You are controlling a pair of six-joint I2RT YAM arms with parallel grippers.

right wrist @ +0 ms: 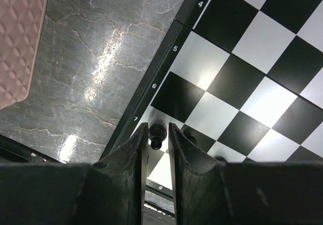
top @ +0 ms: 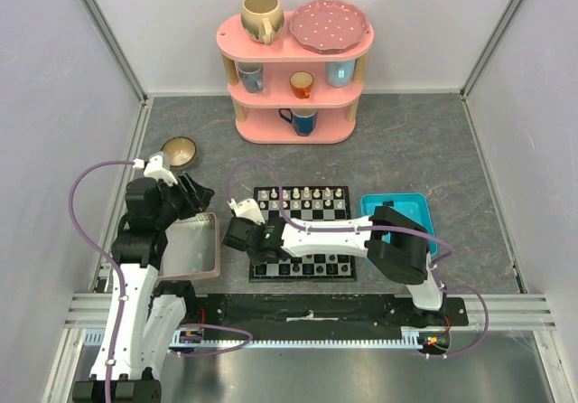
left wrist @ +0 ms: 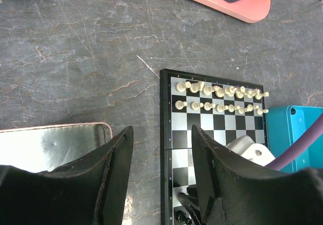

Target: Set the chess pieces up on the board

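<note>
The tabletop is a dark grey, stone-patterned sheet with pale veins, glossy enough to catch streaks of light in the right wrist view. Plain white walls close it in on three sides, joined by aluminium struts. A pink three-tier shelf stands at the back, with mugs on its tiers and a pink dotted plate on top. A small bowl sits at the far left, a pink-rimmed grey tray near the left arm, and a blue tray just right of the board.

The board lies in the middle of the table. The cream chess pieces stand in two rows at its far end and the black ones at its near end.

The only readable writing is on the board's dark border: the white digits 4, 5, 6 and 7 run down its edge (the mark beyond them is too blurred to make out).

The left gripper hovers near the back edge of the grey tray, jaws apart with nothing between them. The right gripper is low over the board's left edge near the 7, its fingers on either side of one black piece. I cannot tell whether they press on it or stand just clear.
</note>
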